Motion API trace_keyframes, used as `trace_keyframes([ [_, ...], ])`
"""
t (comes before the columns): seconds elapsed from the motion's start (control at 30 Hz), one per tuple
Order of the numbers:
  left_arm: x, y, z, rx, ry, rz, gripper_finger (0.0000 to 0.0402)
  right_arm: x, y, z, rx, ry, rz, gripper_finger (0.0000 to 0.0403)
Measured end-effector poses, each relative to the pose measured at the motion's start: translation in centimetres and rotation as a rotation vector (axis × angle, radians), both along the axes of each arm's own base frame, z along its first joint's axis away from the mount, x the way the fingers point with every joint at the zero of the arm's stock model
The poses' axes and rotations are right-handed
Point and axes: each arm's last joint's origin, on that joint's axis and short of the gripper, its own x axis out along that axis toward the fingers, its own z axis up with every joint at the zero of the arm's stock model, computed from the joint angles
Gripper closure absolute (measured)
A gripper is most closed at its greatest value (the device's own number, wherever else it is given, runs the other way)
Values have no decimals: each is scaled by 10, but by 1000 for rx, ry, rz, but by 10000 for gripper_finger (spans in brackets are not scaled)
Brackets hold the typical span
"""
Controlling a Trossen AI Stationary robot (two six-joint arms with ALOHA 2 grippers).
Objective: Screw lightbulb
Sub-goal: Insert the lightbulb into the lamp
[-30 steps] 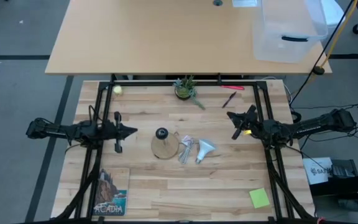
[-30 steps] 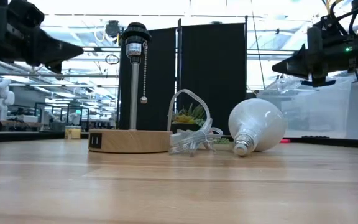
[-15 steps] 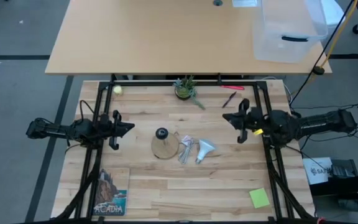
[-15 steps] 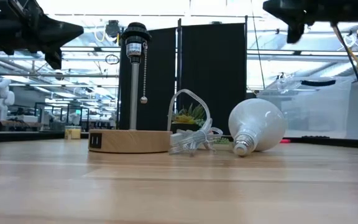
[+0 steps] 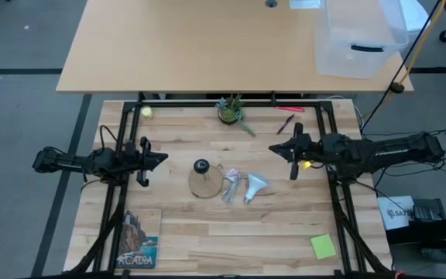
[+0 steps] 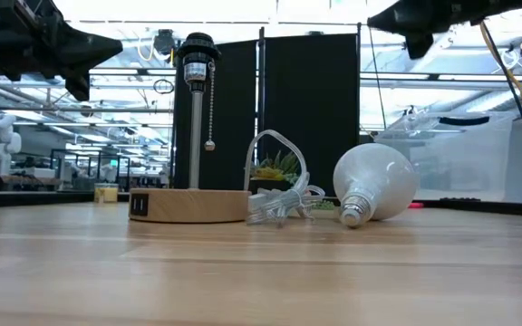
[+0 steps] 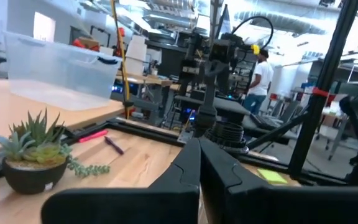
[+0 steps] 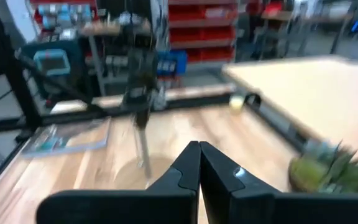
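Mid-table, the lightbulb (image 5: 255, 186) on its side, both arms' closed, empty fingers well apart above it.

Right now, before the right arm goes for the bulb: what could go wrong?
1. The lightbulb lies on its side against the coiled cord; it may roll, or the cord may get pinched too.
2. The right gripper is shut and must open before it descends, or it will just knock the globe.
3. The stand is close beside the bulb; its tall socket post and hanging pull chain could be bumped.
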Motion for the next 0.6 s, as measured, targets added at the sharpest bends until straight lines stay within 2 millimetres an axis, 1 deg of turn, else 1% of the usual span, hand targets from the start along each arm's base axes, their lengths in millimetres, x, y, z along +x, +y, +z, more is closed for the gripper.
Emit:
trace_keyframes([
  [0.1,1,0,-1,48,17,9,401,3,1,-4,60,25,25,397],
  [0.2,1,0,-2,58,27,12,395,6,3,-8,101,45,72,373],
  [0.3,2,0,-2,60,31,14,388,10,4,-11,112,67,107,332],
  [0.6,2,0,-6,64,76,2,385,16,10,-23,101,164,143,185],
])
